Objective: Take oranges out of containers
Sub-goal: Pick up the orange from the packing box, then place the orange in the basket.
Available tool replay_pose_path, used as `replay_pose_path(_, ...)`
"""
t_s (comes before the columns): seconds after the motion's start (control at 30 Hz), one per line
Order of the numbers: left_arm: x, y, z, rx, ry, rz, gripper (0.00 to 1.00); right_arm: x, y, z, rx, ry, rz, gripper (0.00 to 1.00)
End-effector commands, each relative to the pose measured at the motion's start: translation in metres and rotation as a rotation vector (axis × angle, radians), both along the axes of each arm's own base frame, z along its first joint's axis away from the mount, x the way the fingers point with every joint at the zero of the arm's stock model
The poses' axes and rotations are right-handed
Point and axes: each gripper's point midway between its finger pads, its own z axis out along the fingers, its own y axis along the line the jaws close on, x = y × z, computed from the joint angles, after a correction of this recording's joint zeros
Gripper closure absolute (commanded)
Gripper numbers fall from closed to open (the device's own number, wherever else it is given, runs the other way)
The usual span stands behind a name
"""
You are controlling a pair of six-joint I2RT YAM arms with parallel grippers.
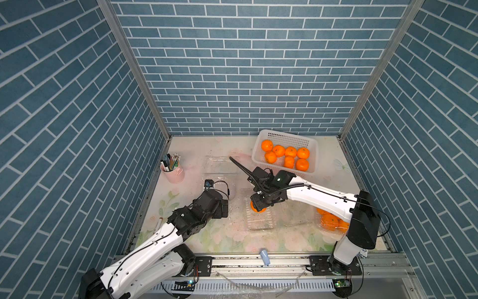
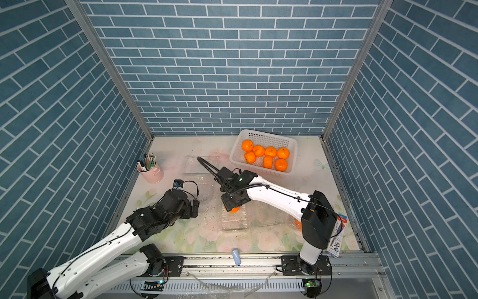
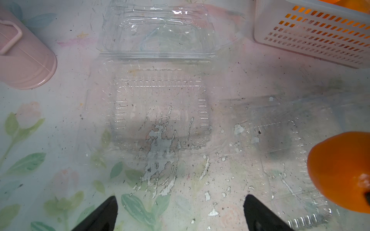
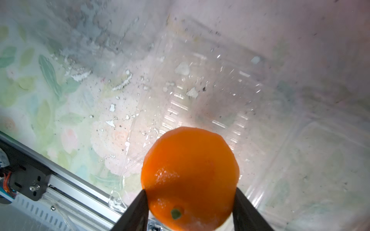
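Table read as a clock from the top views: 12 at the back wall, 6 at the front rail.

Right claw (image 4: 191, 191): both black fingers (image 4: 136, 210) are pressed against opposite sides of one orange (image 4: 190, 172), pinching it, stem dot toward the wrist camera. In a top view the same fruit peeks out from under the claw, just off centre toward 6. It sits over the far end of the middle clamshell (image 1: 260, 224) (whether it touches the tray floor I cannot tell).

Left claw (image 3: 180, 198): fingers spread wide with nothing between them, over the scuffed floral tablecloth (image 3: 60, 100). It is about 9 o'clock, close to centre. Just ahead of it is the open clamshell (image 3: 158, 80), lid laid back flat, tablecloth showing through the clear tray. That one lies around 11.

Third clamshell (image 1: 319, 227) at 4 o'clock, with its oranges (image 1: 329, 221) inside. It is partly hidden behind the right arm, so the count is not readable.

White basket (image 1: 287, 138) at 1 o'clock, holding seven oranges (image 1: 290, 152). Pink cup (image 1: 173, 174) of pens at 10 o'clock, by the left wall.
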Motion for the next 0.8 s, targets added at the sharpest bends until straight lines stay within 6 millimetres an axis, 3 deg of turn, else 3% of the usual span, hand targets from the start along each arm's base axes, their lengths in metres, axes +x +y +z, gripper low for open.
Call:
replay_pose_path(0.0, -0.001, 0.005, -0.005, 0.015, 0.01, 0.015, 0.01, 0.02, -0.01, 0.032, 0.041, -0.06, 0.012, 0.52)
replay_pose_path(0.37, -0.003, 0.009, -0.003, 0.033, 0.008, 0.015, 0.01, 0.127, -0.052, 0.087, 0.062, -0.201, -0.093, 0.52)
replay_pose_path(0.57, -0.003, 0.01, -0.004, 0.035, 0.012, 0.017, 0.01, 0.189, -0.084, 0.072, 0.057, -0.175, -0.186, 0.53)
replay_pose_path(0.77, -0.002, 0.011, -0.004, 0.042, 0.016, 0.019, 0.01, 0.237, -0.102, 0.048, 0.056, -0.128, -0.252, 0.54)
